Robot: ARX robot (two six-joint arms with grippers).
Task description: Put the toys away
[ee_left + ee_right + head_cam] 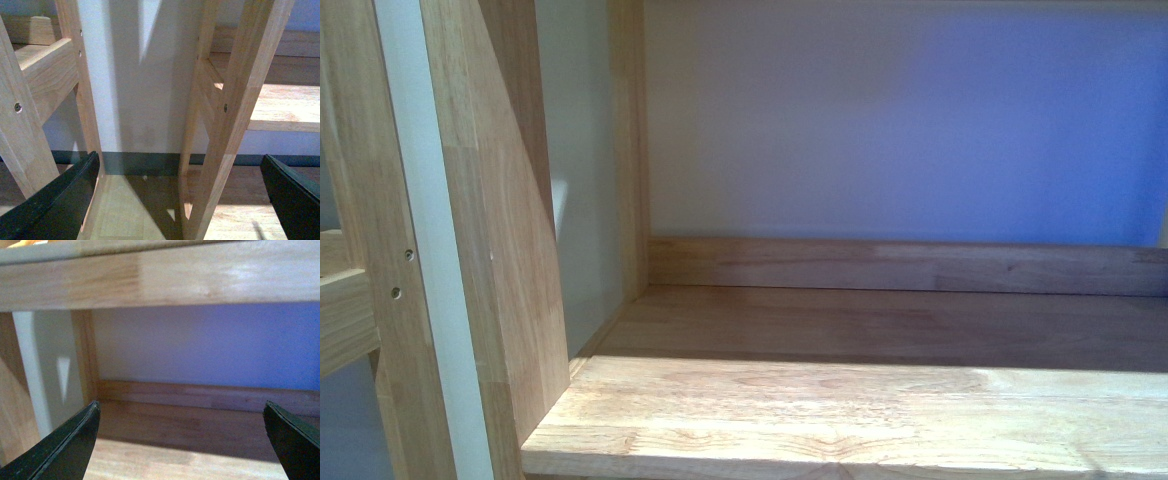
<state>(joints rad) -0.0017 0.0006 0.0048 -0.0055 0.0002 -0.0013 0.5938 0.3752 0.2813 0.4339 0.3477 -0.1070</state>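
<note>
While both grippers gape empty, shelf (880,410) edges run off-frame — toy unseen.

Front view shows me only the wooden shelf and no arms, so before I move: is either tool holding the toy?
Observer: No. The left tool is open, with nothing in it.
Operator: And the right one?
Observer: The right tool is open and empty too, pointing into a shelf bay under an upper board.
Operator: What does the left one face?
Observer: The gap between two wooden frames, with a white wall and a dark baseboard behind.
</note>
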